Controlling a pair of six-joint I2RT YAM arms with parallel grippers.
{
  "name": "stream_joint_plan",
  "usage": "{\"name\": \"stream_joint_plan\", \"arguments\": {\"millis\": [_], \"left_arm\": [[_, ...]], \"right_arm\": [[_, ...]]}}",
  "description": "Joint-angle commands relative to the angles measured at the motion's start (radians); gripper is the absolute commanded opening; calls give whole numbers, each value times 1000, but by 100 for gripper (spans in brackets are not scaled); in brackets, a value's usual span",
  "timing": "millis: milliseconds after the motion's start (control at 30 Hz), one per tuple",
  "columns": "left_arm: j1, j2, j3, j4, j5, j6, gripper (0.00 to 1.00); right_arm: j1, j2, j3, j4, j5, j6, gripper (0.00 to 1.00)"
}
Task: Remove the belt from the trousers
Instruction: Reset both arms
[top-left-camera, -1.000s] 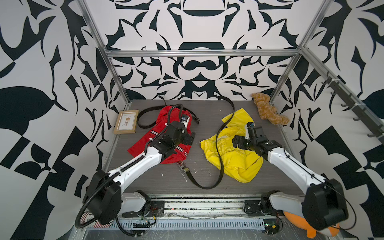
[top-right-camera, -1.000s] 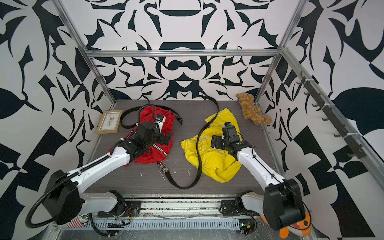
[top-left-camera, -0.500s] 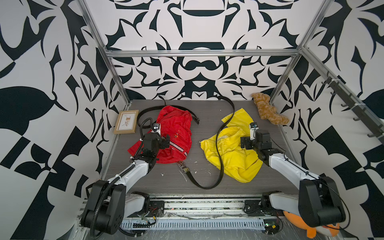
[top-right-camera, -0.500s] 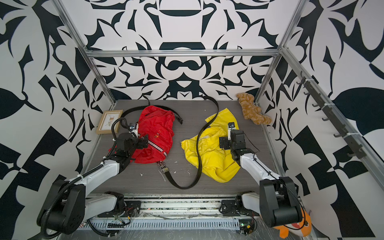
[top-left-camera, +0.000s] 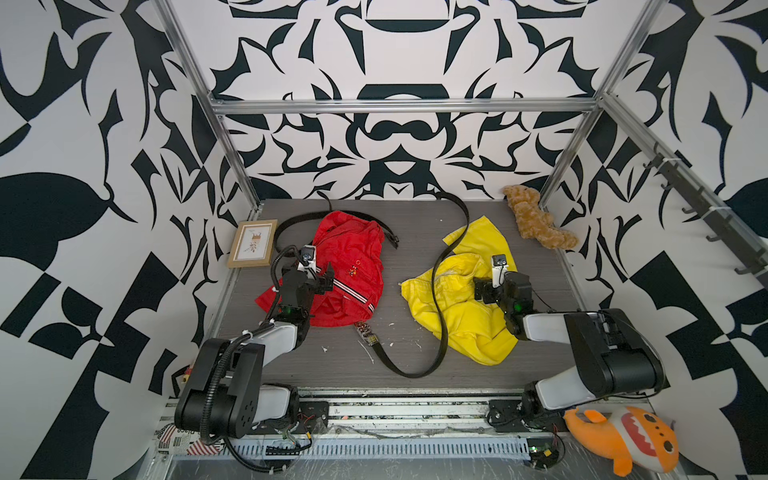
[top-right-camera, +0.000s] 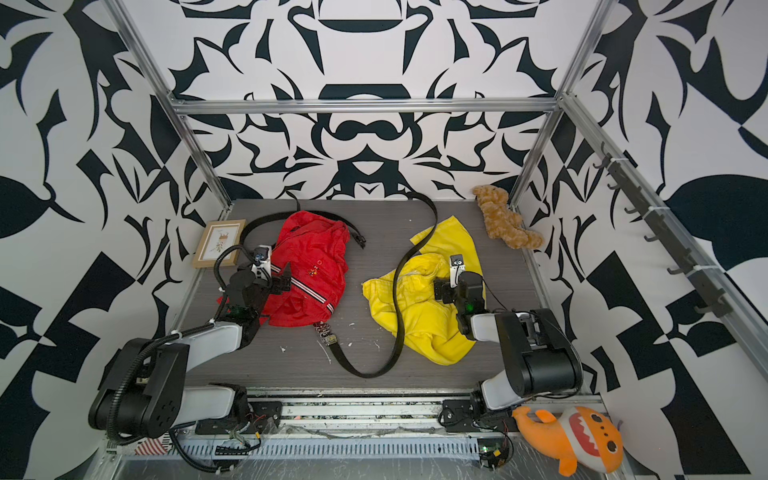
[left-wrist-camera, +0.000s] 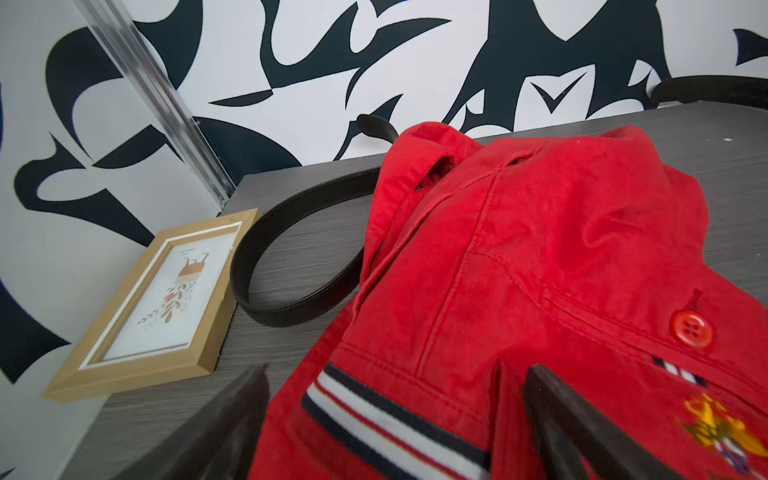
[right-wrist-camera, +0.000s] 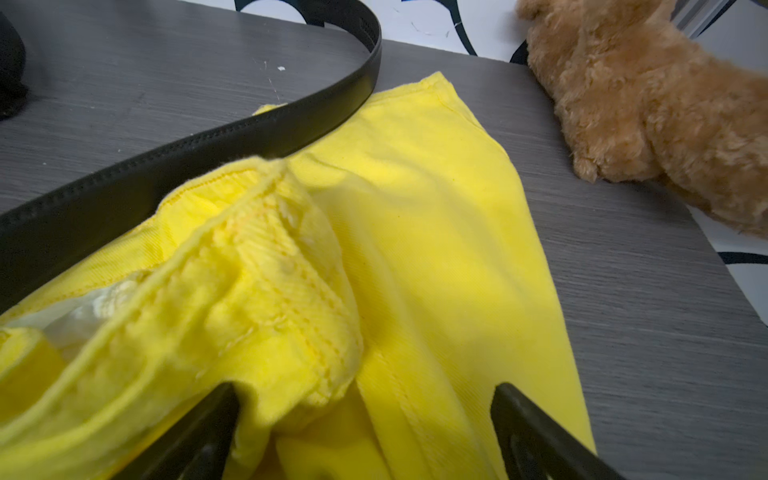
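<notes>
Belt (left-wrist-camera: 282, 318) loops beside the red trousers (top-left-camera: 353, 249); a second belt (top-left-camera: 435, 291) trails across the yellow trousers (top-left-camera: 469, 324) on the worktop (top-left-camera: 332, 370). Your left end effector (top-left-camera: 311, 277) and right end effector (top-left-camera: 498, 286) hover released over cloth. Close now and you'd likely pinch fabric, dragging the trousers along.

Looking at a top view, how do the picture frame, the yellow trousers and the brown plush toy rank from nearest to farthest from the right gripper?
1. Yellow trousers, directly under the open right gripper.
2. Brown plush toy, in the back right corner.
3. Picture frame, at the far left edge.
</notes>
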Motion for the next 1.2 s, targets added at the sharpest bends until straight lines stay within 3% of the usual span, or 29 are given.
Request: {"name": "stream_joint_plan", "arguments": {"millis": [0, 100, 200, 267, 567, 667, 1167], "left_arm": [[6, -16, 12, -1, 31, 11, 100], [4, -44, -7, -97, 59, -27, 99], [2, 4, -45, 51, 23, -19, 100], [5, 35, -22, 21, 11, -29, 100], [33, 271, -111, 412, -33, -62, 99], [34, 241, -98, 337, -25, -74, 99], [37, 253, -87, 336, -29, -75, 99]], "right_arm": [[-4, 32, -40, 196, -8, 1, 99], [-6, 32, -47, 205, -9, -1, 99], [-5, 30, -47, 202, 23, 19, 99], [-2, 36, -38, 197, 79, 45, 99], [-2, 36, -30, 179, 113, 62, 99], [-1, 35, -30, 180, 115, 63, 99], [7, 46, -20, 173, 125, 42, 98]]}}
